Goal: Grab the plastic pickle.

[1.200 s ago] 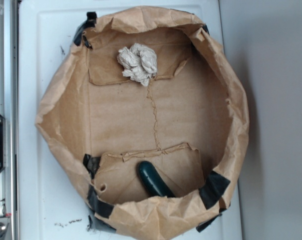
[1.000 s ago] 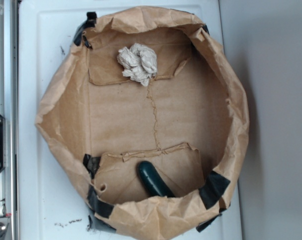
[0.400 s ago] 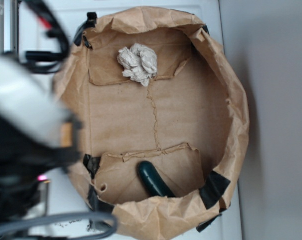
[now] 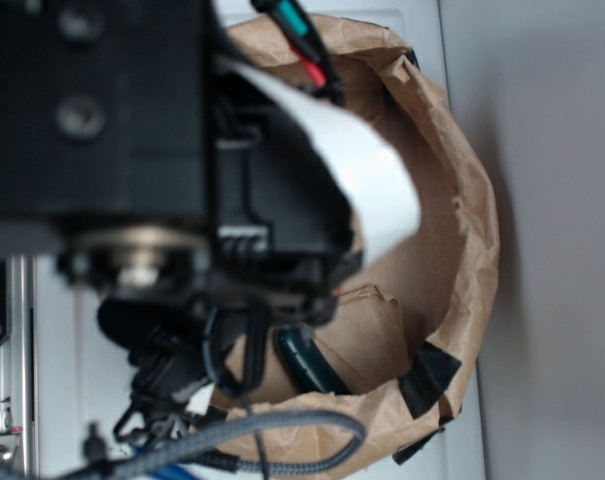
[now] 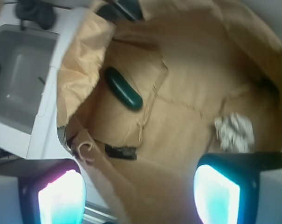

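Observation:
The plastic pickle point(image 4: 304, 361) point(image 5: 123, 87) is dark green and glossy. It lies on the floor of a brown paper bag point(image 4: 462, 230) point(image 5: 187, 70), close to the bag's near wall. In the wrist view my gripper point(image 5: 138, 196) is open, its two lit pads far apart with only the bag's wall between them, well short of the pickle. In the exterior view the arm point(image 4: 132, 150) hangs over the bag's left half and hides the gripper's fingers.
A crumpled off-white paper wad point(image 5: 234, 130) lies on the bag's floor, away from the pickle. Black tape point(image 4: 427, 378) patches the bag's rim. The bag stands on a white board point(image 4: 462, 450); a grey sink-like tray point(image 5: 19, 70) lies beside it.
The arm has swung in from the left and now covers the bag's left half and the paper wad in the exterior view. The pickle has not moved.

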`<state>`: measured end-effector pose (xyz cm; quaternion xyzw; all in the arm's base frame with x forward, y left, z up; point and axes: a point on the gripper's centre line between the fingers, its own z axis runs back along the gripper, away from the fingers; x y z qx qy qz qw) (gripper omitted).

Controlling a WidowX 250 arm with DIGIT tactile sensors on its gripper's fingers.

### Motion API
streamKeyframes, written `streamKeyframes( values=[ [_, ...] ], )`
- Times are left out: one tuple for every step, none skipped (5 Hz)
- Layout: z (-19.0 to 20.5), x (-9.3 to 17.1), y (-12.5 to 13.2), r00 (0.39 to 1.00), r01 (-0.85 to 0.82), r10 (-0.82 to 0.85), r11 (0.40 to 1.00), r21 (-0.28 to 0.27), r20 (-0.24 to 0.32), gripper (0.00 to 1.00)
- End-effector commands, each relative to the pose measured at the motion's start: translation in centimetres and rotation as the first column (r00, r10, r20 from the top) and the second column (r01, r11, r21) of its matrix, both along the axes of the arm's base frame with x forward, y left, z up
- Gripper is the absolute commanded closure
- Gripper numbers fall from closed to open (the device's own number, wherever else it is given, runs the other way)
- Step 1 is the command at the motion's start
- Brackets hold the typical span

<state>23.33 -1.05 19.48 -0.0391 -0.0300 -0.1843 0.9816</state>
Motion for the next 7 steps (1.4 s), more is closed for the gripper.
streamKeyframes(
  values=[
    [1.2,0.5,-0.1,0.999,-0.006,0.006,1.0,-0.002,0.048,0.0],
    [-0.4,1.6,2.0,0.992,0.126,-0.126,0.992,-0.012,0.016,0.0],
    [-1.3,1.8,4.1,0.94,0.337,-0.337,0.941,-0.001,0.048,0.0],
    [-1.6,0.9,4.1,0.883,0.458,-0.458,0.888,0.02,0.104,0.0],
    [-3.1,0.7,2.6,0.861,0.504,-0.505,0.863,0.025,0.069,0.0],
    [-5.2,2.3,2.2,0.843,0.538,-0.537,0.843,-0.02,0.034,0.0],
    [-6.2,4.4,1.9,0.85,0.526,-0.527,0.846,-0.08,0.012,0.0]
  ],
)
